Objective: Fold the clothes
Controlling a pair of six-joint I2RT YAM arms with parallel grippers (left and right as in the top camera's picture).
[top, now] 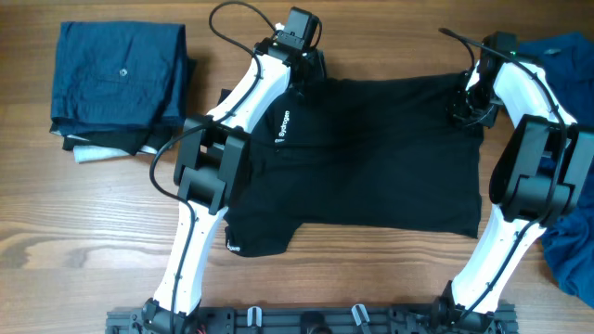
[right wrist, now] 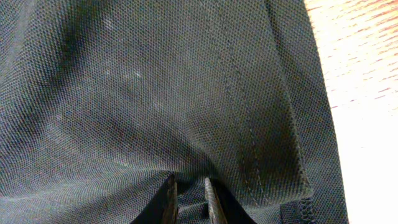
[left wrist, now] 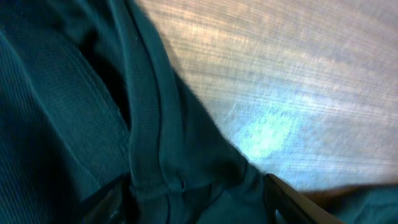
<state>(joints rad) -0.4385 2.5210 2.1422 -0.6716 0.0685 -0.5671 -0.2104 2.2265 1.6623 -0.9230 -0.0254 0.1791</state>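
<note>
The clothes in play are a black short-sleeved shirt (top: pixel 371 158) lying spread flat in the middle of the table, with a small white logo near its left shoulder. My left gripper (top: pixel 306 70) is at the shirt's far left corner. In the left wrist view its fingers (left wrist: pixel 283 199) stand wide apart, open, with a seamed edge of the shirt (left wrist: pixel 149 137) lying loose between them. My right gripper (top: pixel 464 107) is at the far right corner. In the right wrist view the right gripper (right wrist: pixel 189 180) is shut on a small fold of the shirt (right wrist: pixel 155 81) beside the hem.
A folded stack of dark blue garments (top: pixel 121 79) sits at the far left of the wooden table (top: pixel 56 232). Loose blue garments lie at the far right (top: pixel 566 46) and near right (top: pixel 571 250). Both arm bases stand at the front edge.
</note>
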